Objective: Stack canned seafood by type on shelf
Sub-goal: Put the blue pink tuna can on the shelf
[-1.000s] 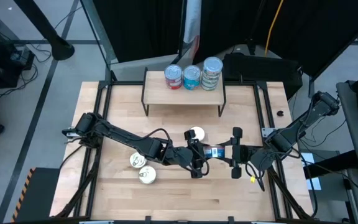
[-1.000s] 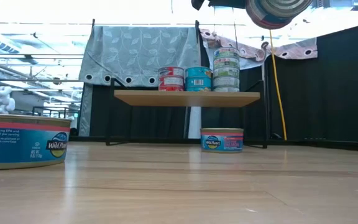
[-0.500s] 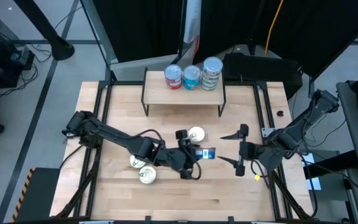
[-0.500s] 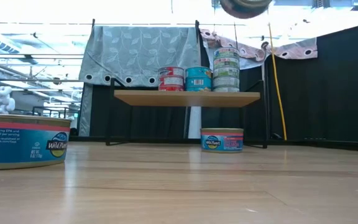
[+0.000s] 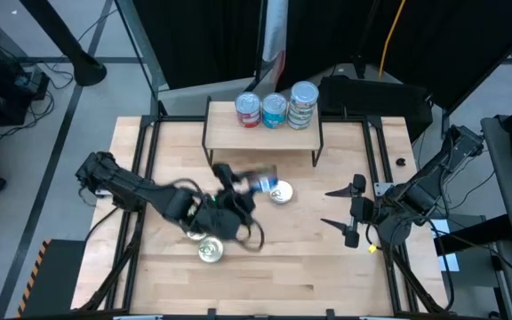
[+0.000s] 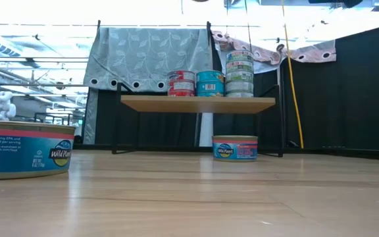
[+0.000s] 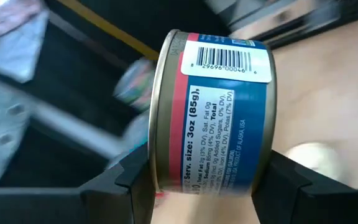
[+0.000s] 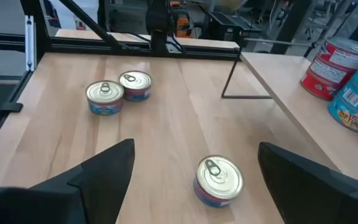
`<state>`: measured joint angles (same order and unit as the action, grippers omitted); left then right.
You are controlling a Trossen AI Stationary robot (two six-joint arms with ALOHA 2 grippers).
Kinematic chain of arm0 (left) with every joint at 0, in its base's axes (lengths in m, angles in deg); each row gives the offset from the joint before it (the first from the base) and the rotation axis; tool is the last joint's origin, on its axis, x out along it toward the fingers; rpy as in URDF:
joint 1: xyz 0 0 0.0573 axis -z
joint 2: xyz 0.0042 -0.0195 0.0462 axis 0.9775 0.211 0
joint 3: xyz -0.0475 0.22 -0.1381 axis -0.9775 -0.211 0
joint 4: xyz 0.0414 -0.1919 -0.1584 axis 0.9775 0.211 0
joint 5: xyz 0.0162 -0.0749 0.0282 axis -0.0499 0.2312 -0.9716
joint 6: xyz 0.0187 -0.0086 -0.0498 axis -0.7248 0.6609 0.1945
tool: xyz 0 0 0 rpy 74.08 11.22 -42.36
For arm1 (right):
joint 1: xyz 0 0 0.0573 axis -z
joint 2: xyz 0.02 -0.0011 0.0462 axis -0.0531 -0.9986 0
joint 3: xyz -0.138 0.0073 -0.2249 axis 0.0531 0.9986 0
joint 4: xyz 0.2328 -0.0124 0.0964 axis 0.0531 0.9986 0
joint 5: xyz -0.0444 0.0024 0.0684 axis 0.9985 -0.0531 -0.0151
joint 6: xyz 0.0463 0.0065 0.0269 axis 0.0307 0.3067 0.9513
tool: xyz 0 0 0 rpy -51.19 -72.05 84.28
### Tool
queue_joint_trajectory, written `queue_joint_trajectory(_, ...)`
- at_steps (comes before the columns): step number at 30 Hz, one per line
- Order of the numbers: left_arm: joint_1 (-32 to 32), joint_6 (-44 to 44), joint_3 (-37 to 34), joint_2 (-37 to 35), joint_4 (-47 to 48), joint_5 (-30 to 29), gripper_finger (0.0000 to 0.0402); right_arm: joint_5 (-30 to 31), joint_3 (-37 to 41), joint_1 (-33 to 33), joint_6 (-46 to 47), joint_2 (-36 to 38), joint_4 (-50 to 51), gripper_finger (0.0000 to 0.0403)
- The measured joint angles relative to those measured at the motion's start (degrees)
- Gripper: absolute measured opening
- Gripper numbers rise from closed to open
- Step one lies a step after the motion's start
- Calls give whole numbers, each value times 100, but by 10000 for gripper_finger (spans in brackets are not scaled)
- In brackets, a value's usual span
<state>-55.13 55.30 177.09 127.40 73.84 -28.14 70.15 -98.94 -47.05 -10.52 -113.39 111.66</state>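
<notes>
Left gripper (image 7: pixel 201 180) grips blue can (image 7: pixel 213 112); right gripper (image 5: pixel 338 206) agape; loose tin (image 5: pixel 281 192) before shelf (image 5: pixel 263 133).

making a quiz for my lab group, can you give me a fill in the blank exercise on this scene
1. The left claw is shut on a ____ with a blue and red label.
2. The shelf carries ____ stacks of tins.
3. The right claw stands ____ over the right side of the table, holding nothing.
4. The tallest stack stands at the shelf's ____ end in the high view.

Missing words: tin; three; open; right
</notes>
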Motion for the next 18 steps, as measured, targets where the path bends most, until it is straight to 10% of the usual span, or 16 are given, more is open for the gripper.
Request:
queue_joint_trajectory(11, -1307, 2173, 4, -734, 3038, 651, 198, -293, 0, 2, 128, 0, 160, 331)
queue_joint_trajectory(18, -2095, 1420, 4, -639, 3480, 786, 198, -307, 0, 2, 203, -2, 363, 331)
